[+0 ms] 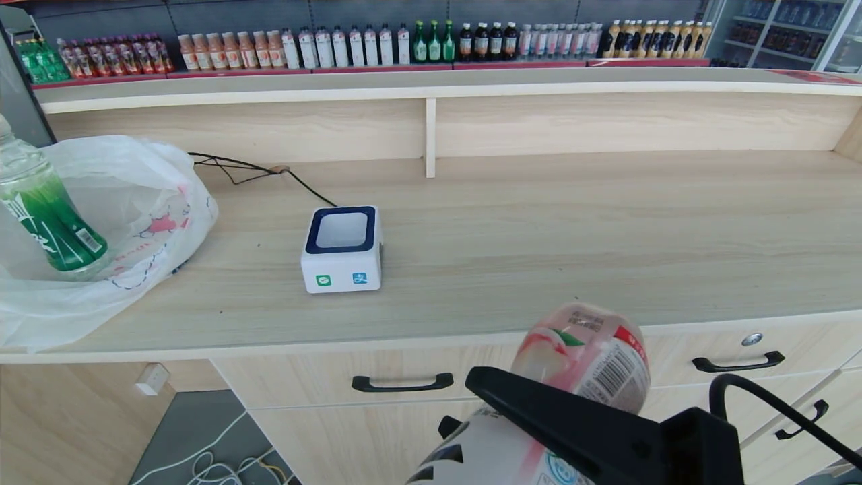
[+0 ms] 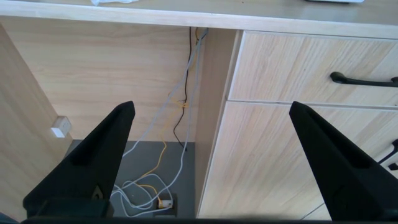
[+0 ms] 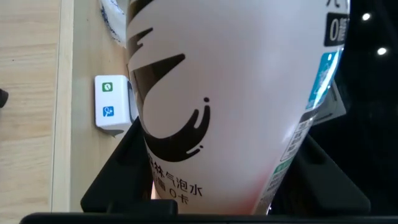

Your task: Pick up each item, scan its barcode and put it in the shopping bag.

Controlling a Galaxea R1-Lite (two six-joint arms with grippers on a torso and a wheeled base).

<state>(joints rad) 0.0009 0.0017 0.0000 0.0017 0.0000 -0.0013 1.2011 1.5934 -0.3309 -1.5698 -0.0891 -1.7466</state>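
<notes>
While its fingers clamp the peach drink bottle [image 1: 586, 357], right gripper [image 3: 224, 186] holds it before the counter [image 1: 606, 236] edge, right of scanner [image 1: 342, 249]; left gripper [image 2: 211, 109] spread wide, empty.

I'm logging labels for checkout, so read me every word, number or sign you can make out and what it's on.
Little text reads whole.
On the scanner: green and blue square icons, no words.
On the held bottle in the right gripper: barcode, digits too small; label reads 气泡水 and 0卡, other characters partly cut off.
On the green bottle: white characters, blurred.
On the shopping bag: crumpled print, unreadable.
On the shelf bottles: too small.
</notes>
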